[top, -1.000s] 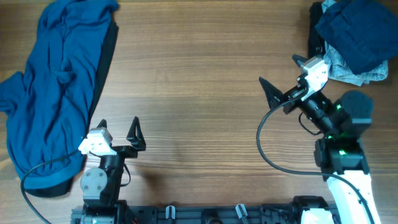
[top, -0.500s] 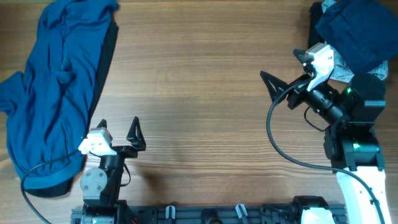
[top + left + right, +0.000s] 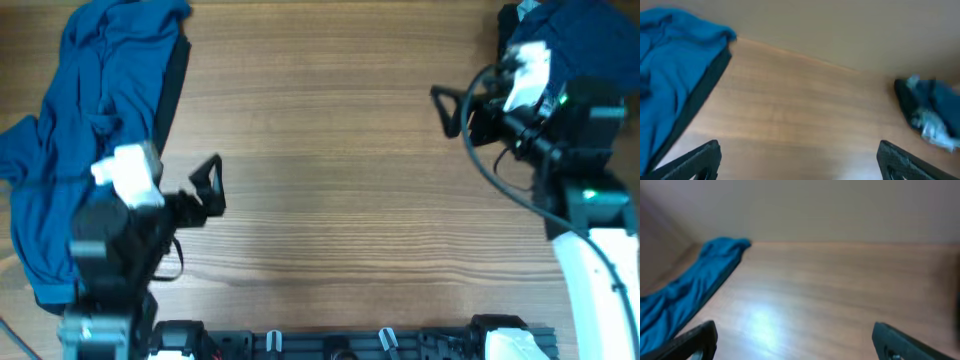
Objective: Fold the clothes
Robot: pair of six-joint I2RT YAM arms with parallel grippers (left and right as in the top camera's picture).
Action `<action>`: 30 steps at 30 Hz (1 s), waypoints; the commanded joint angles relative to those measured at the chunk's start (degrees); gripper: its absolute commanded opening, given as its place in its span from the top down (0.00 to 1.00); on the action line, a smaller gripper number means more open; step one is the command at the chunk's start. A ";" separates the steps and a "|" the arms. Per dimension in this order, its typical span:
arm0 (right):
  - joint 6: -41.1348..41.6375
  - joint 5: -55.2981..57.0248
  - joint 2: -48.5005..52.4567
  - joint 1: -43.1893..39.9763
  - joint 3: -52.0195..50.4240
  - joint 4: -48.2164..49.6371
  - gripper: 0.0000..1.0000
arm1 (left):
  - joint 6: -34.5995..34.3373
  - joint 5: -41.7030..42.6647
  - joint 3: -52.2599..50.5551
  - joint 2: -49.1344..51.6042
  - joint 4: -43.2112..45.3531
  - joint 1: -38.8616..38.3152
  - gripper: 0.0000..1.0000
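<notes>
Looking down, found the teal-blue shirt [image 3: 90,110] crumpled on the table [image 3: 330,150], left of the left gripper [image 3: 800,162] and partly under that arm. Traced its long axis from the robot's edge to the far edge, narrower end pointing away from the robot. Noted a black garment [image 3: 174,85] showing as a strip along the shirt's gripper-side border; could not read any lettering on it. Saw the left jaws spread wide over bare wood, gripping nothing. Saw the right gripper [image 3: 795,342] likewise wide apart and empty, with the navy and pale-denim heap [image 3: 575,50] just behind it.
</notes>
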 commanded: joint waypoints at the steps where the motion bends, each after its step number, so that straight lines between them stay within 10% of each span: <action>1: -3.74 1.40 1.66 0.09 6.27 -1.64 0.00 | 3.48 -0.17 3.43 10.25 -3.76 0.42 0.00; 8: 4.24 3.19 3.21 -9.79 6.25 -5.27 0.00 | -27.87 -13.40 4.35 16.85 -15.06 19.80 0.00; 16: 4.13 -1.68 3.21 -11.87 6.25 -8.87 0.00 | -27.89 -9.03 4.26 20.41 -26.80 49.31 0.00; 30: 4.13 -1.46 3.21 -11.87 6.25 -11.47 0.00 | -23.41 -3.13 3.06 43.67 -17.57 56.02 0.05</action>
